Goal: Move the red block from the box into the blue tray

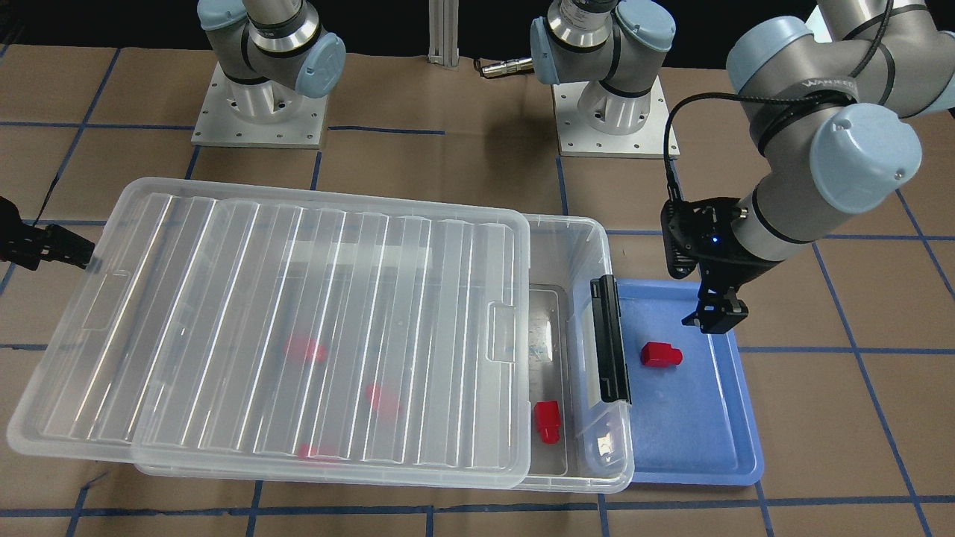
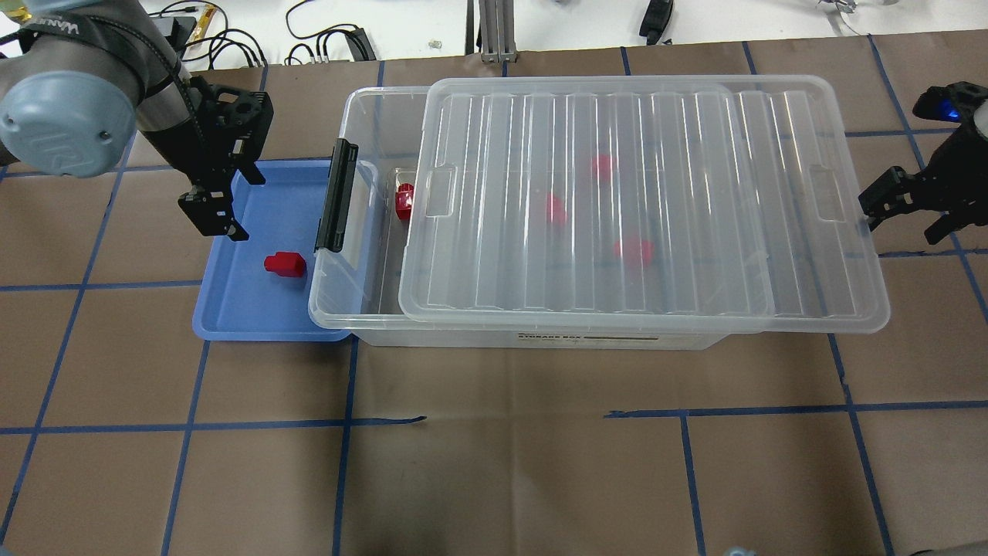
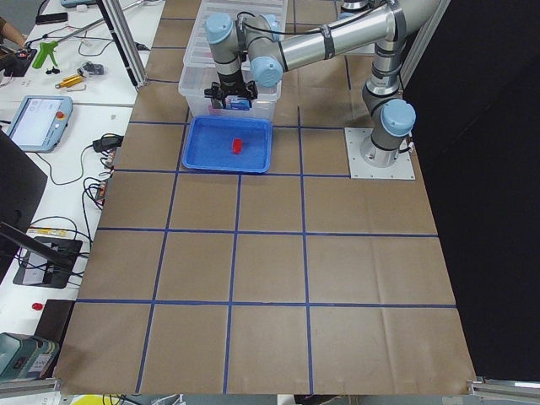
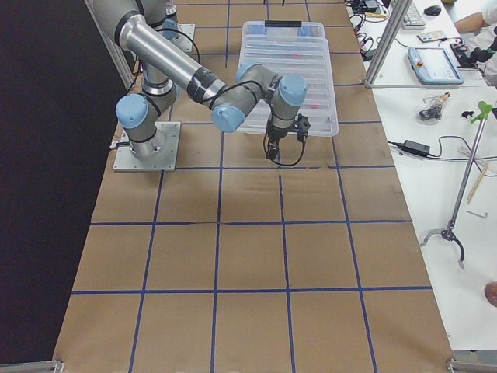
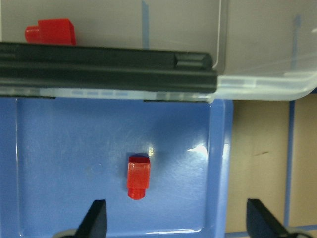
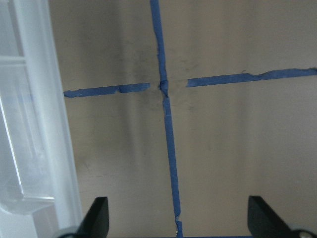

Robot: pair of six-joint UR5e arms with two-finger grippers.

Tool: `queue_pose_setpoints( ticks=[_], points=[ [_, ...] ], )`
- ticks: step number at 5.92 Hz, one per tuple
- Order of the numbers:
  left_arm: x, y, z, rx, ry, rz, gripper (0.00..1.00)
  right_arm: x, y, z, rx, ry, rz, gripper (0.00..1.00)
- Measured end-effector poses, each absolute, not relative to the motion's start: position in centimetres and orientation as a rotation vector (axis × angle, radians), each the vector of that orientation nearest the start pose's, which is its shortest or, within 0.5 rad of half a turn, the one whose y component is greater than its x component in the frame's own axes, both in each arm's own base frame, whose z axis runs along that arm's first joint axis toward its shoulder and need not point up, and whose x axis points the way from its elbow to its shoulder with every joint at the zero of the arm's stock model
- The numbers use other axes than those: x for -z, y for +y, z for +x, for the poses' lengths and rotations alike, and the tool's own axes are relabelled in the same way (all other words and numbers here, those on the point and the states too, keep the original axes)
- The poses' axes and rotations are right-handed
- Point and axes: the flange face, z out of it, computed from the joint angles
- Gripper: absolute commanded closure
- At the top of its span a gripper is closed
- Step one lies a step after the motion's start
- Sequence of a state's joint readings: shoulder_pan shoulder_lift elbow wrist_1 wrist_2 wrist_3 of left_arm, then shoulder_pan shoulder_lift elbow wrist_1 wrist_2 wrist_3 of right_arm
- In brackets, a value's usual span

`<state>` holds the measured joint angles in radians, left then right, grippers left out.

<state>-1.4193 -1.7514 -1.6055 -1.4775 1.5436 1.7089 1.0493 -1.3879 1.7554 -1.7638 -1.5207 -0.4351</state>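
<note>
Red block (image 1: 661, 354) lies flat on the floor of the blue tray (image 1: 694, 436), right of centre in the front-facing view, nub pointing right there. It touches neither the rim nor the gripper. The tray sits tight against the latch end of the box (image 1: 589, 242), partly under its black latch bar (image 1: 610, 339).

Left gripper (image 5: 178, 223) hangs above the tray, just up-frame and right of the block in the front view. In the wrist view its fingers are spread wide with nothing between them, and the block shows on the tray floor below.

Right gripper (image 6: 178, 218) is at the other end of the box, far left edge of the front view, just off the lid (image 1: 298, 321). It is also spread and empty, with only taped brown paper under it in its wrist view.

The lid is slid toward that end, leaving a strip open by the latch. One spare block (image 1: 548, 420) sits in that strip, and three more show as blurred red patches through the lid.

Step, as I judge it: the drop-off looks done, and the arm is at the let-go or pull-away stage.

Next move likely calls for lifting the left gripper straight up, clear of the block and the latch bar, without nudging the block. The right gripper is placed to push the lid closed, if that is wanted.
</note>
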Motion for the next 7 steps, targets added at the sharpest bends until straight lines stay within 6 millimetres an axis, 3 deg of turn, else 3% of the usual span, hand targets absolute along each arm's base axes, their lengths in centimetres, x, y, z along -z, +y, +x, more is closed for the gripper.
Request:
queue_pose_setpoints(
  ticks=[1,3,5,7],
  points=[
    [-41.2,-54.4,-7.3,-0.096,2.418,2.171,0.02,-32.1,-52.4,-12.6,-0.198,2.987,0.104,0.0],
    [-44.3,-51.5,-10.2,-0.101,2.674,1.818,0.02,-31.9,-53.0,-8.9,-0.206,2.983,0.038,0.0],
    [-46.0,-50.6,-10.9,-0.061,2.933,1.301,0.02,-33.0,-53.1,-6.5,-0.183,2.998,0.014,0.0],
    [-47.6,-50.7,-11.7,0.048,3.101,0.649,0.02,-35.9,-53.2,-6.1,-0.104,3.027,0.006,0.0]
  ],
)
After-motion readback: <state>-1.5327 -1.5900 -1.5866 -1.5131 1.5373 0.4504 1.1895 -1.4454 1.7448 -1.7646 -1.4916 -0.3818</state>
